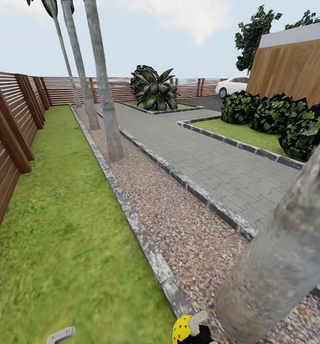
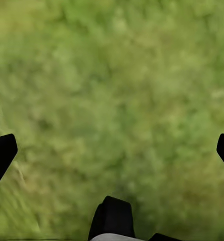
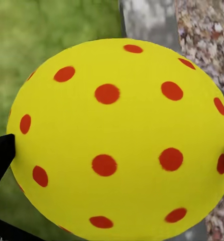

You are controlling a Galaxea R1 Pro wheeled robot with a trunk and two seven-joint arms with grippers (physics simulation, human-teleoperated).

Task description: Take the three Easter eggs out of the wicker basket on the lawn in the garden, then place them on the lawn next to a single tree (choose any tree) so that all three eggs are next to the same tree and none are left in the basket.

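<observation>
My right pincer (image 3: 112, 150) is clamped on an Easter egg (image 3: 117, 140): a black fingertip (image 3: 1, 155) presses against each side of its yellow, red-dotted shell. In the head view the egg (image 1: 181, 329) sits at my right hand, low in front of me, directly over the grey stone kerb (image 1: 131, 215). My left pincer (image 2: 112, 150) hangs with its fingertips (image 2: 2, 153) wide apart and nothing between them, only blurred grass beneath it.

Under and ahead of my left pincer (image 1: 59, 336) spreads the lawn (image 1: 64, 205), a long green strip running away from me. Just to the right of the held egg, past the kerb, lies a pebble gravel strip (image 1: 188, 224), and rising out of it right beside my right pincer is a thick mottled-grey tree (image 1: 284, 253) trunk, leaning across the corner of my sight.

On the far side of my left pincer a brown slatted fence (image 1: 7, 129) borders the lawn. Further ahead of my right pincer the gravel carries three more grey trunks (image 1: 105, 91) in a row, one behind the other. Beyond the gravel, to the right, runs grey paving (image 1: 212, 157), then dark shrubs (image 1: 274, 114) against a wooden wall (image 1: 293, 67). Farthest off stand a spiky dark plant (image 1: 155, 91) and a white car (image 1: 231, 86).
</observation>
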